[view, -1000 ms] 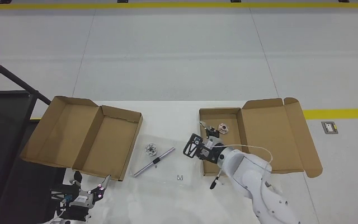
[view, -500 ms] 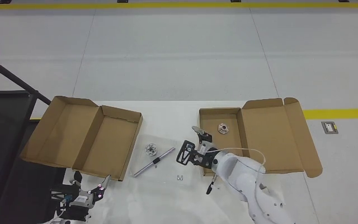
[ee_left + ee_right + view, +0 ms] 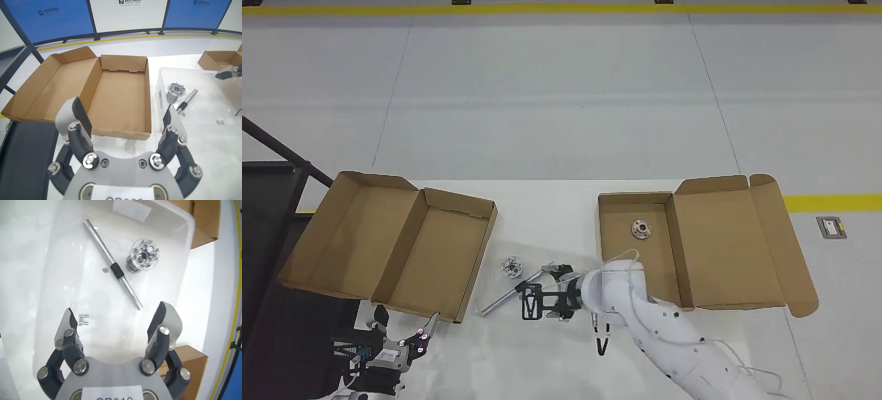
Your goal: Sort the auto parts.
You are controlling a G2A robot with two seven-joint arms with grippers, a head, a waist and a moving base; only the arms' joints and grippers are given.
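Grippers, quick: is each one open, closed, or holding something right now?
Left gripper: open, holding nothing.
Right gripper: open, holding nothing, over the clear tray.

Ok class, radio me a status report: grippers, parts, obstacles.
Both open: right gripper above tray, left gripper near empty box. In tray: rod, gear, two screws. No obstruction seen.
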